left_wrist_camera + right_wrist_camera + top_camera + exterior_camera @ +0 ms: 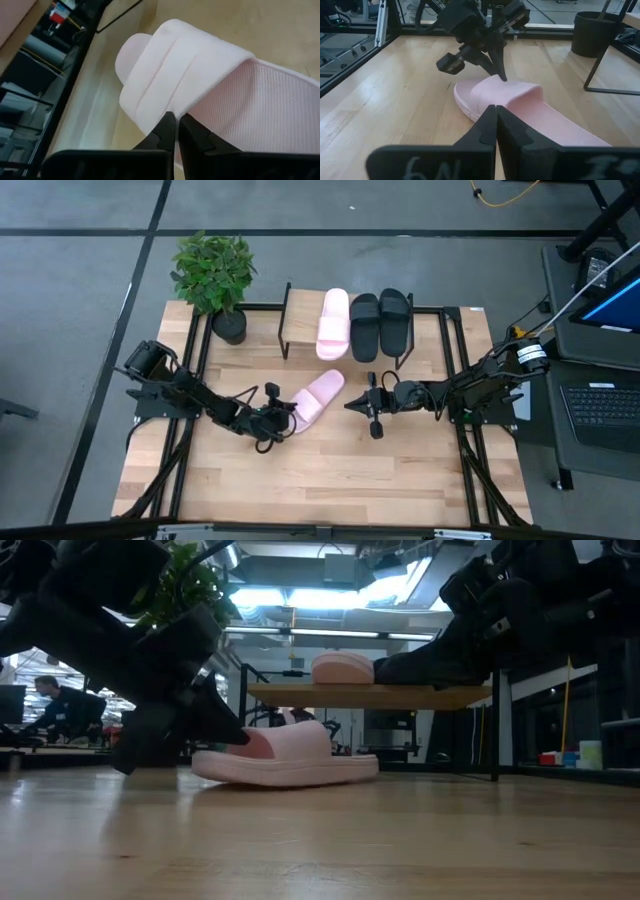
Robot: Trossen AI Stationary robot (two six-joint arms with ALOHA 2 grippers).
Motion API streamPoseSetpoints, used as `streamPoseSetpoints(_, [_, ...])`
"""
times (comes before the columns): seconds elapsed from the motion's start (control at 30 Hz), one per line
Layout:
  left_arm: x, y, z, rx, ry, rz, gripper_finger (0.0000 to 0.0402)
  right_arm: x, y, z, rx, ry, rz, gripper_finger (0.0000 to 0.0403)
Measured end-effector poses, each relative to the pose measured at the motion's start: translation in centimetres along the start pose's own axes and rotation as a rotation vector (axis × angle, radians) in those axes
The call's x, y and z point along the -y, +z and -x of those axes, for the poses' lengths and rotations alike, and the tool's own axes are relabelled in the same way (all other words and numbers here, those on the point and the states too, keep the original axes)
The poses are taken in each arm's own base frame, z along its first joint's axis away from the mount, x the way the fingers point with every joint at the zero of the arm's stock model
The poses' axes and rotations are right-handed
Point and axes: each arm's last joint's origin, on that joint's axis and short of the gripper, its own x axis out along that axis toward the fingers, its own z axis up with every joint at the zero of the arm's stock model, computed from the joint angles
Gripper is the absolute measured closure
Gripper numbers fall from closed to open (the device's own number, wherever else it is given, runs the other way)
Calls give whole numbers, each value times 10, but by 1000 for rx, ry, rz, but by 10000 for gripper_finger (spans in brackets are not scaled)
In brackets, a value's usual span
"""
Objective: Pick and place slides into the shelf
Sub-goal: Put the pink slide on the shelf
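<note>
Wooden planks make up the tabletop (pixel 330 480), which fills the centre of the high view inside a black frame. Two dark arms reach across it, one from the left edge and one from the right. At the upper middle stands the one shelf (pixel 300 320), a low rack with a light wood top and thin black legs; three of the slides sit on it side by side, one pale pink slide (pixel 333 323) and, to its right, two black slides (pixel 380 323). One potted plant (pixel 216 275) stands at the upper left, just beside the shelf. The fourth slide, the second pink slide (pixel 316 399), lies flat on the bare wood at the middle of the frame, below the shelf and apart from it, angled with its open heel end toward the upper right. It is soft pink, with a single wide ribbed strap and a finely textured footbed. The left gripper (pixel 280 418) is at its lower-left end, fingers pinched together at the edge of the strap; from the wrist view the tips seem to nip the strap's rim, though how much they hold is hard to make out. The right gripper (pixel 354 404) hovers just right of that slide, jaws clenched with nothing between them.
</note>
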Motion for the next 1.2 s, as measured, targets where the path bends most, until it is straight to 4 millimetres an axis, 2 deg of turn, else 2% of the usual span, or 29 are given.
streamPoseSetpoints(0.27, [4,4,11,15,120,-1,400,0,0,0,-1,0,0,393])
streamPoseSetpoints(0.6, [3,26,55,152,182,70,401,0,-2,0,-21,-1,4,393])
streamPoseSetpoints(0.97, [-27,50,99,207,391,100,401,0,-7,0,-70,-1,-18,393])
streamPoseSetpoints(1.2, [-53,64,101,160,493,49,401,0,-14,1,-142,-5,-41,393])
